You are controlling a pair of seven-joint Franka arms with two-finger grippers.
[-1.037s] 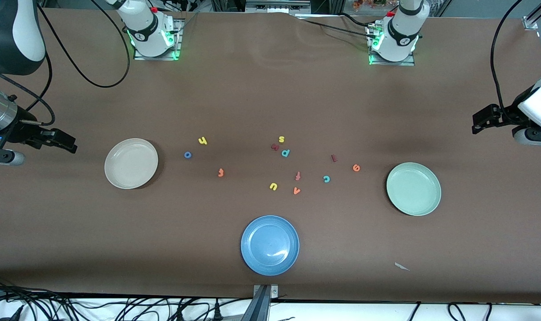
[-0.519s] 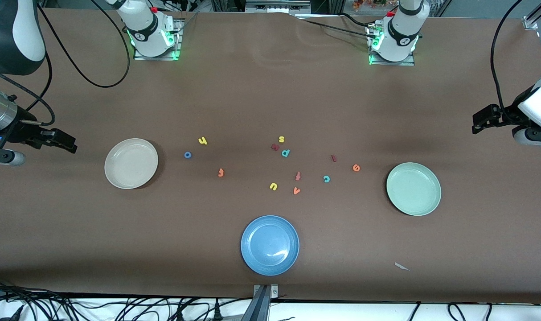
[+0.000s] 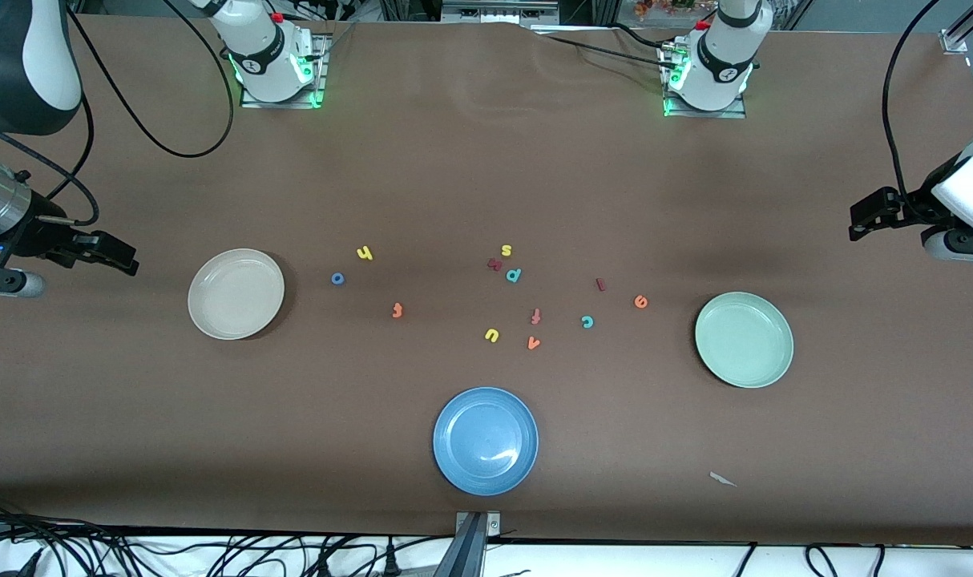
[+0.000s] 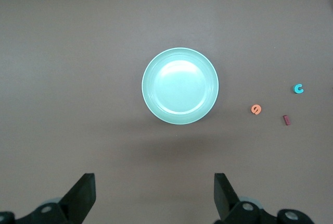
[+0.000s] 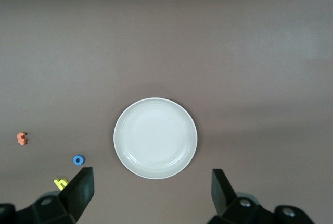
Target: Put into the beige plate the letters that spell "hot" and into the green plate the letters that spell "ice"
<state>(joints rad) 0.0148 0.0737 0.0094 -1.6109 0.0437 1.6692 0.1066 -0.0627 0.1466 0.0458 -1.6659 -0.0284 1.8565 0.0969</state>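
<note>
The yellow h (image 3: 365, 253), blue o (image 3: 337, 278) and orange t (image 3: 397, 310) lie on the table beside the empty beige plate (image 3: 236, 293). The dark red i (image 3: 600, 284), teal c (image 3: 587, 322) and orange e (image 3: 640, 301) lie beside the empty green plate (image 3: 744, 339). My right gripper (image 3: 110, 252) hangs open over the table's right-arm end; its wrist view shows the beige plate (image 5: 155, 138) and the o (image 5: 78, 160). My left gripper (image 3: 867, 216) hangs open over the left-arm end; its wrist view shows the green plate (image 4: 180, 85) and the e (image 4: 256, 109). Both hold nothing.
A blue plate (image 3: 485, 440) sits nearer the front camera, mid-table. Spare letters lie in the middle: yellow s (image 3: 506, 250), teal p (image 3: 514, 275), reddish f (image 3: 536, 316), yellow u (image 3: 491, 335), orange v (image 3: 534, 343). A white scrap (image 3: 723, 479) lies near the front edge.
</note>
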